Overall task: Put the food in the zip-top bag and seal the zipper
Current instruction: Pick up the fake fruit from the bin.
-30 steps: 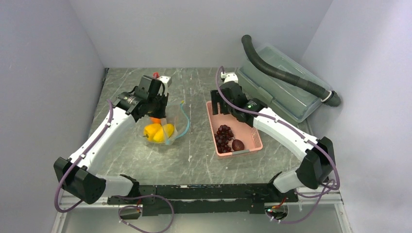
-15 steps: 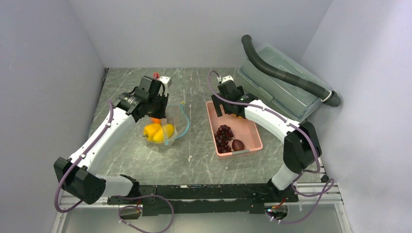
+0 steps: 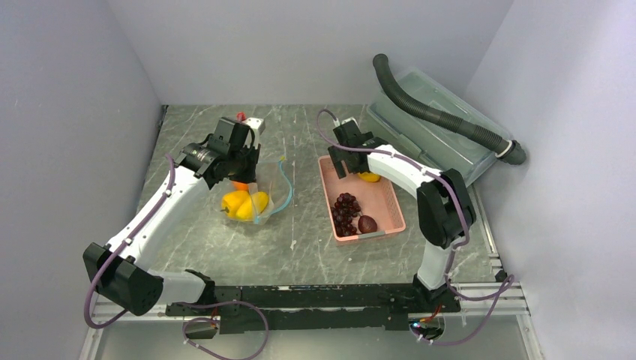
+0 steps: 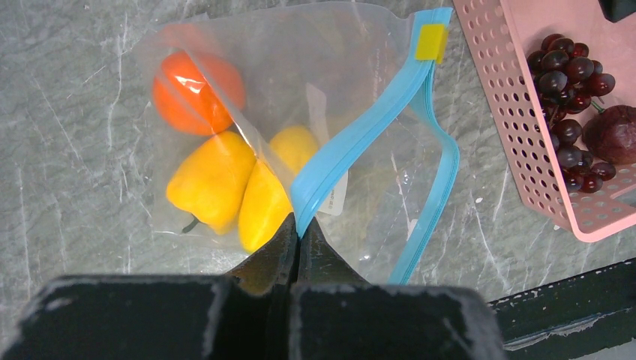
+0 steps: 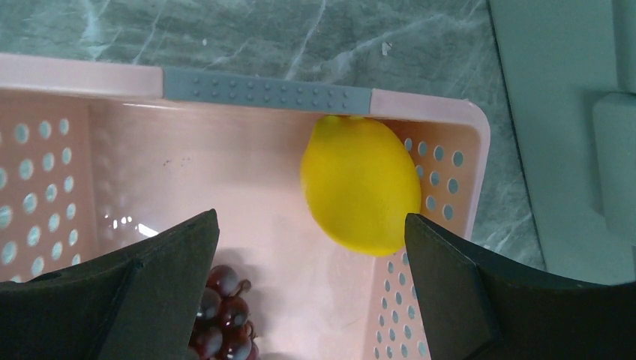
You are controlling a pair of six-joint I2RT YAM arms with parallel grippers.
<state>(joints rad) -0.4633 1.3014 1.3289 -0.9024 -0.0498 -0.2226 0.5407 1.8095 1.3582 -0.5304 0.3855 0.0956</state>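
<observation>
Fruit in the zip-top bag [image 4: 375, 67] numbers three: one orange [image 4: 191, 94], one yellow bell pepper [image 4: 210, 180], one yellow oblong fruit [image 4: 264, 206]. The pink basket [image 5: 262, 88] holds one lemon [image 5: 360, 184] in its far corner, one grape bunch [image 3: 346, 210], one reddish-brown fruit [image 3: 367, 223]. Bare table [image 3: 300, 247] separates bag and basket. Left gripper [image 4: 298, 240] has its jaws clamped on the zipper [image 4: 360, 135]; right gripper [image 5: 311, 225] holds its jaws wide apart, the lemon still beyond their tips.

Bright, even, diffuse light; soft shadows; frames sharp

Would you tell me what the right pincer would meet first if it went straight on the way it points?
Probably the yellow fruit lying in a corner of the pink basket, though depth is unclear.
</observation>
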